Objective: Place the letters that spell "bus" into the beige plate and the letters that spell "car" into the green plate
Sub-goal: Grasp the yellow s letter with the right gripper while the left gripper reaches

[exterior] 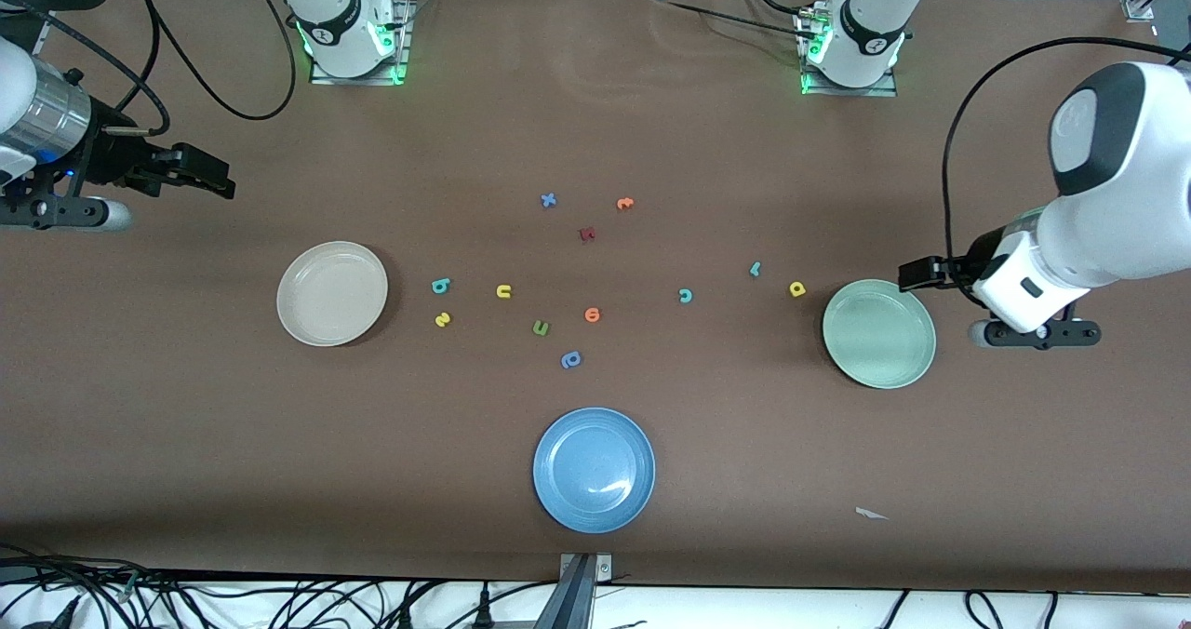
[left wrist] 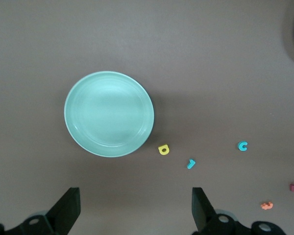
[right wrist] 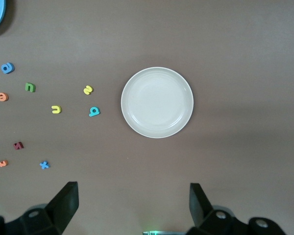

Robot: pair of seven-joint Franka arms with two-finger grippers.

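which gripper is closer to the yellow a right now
Left. The left gripper hangs open beside the green plate, near the yellow a. The right gripper waits open at the right arm's end, past the beige plate.

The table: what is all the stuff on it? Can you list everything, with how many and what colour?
beige plate: one, cream, toward the right arm's end.
green plate: one, pale mint, toward the left arm's end.
blue plate: one, blue, nearest the front camera.
"bus" letters: three, teal b, yellow u, yellow s, beside the beige plate.
"car" letters: three, teal c, teal r, yellow a, beside the green plate.
other letters: six, blue, red, green, two orange, another blue, mid-table.
right gripper: one, black, open, above the table near the beige plate.
left gripper: one, black, open, by the green plate's edge.
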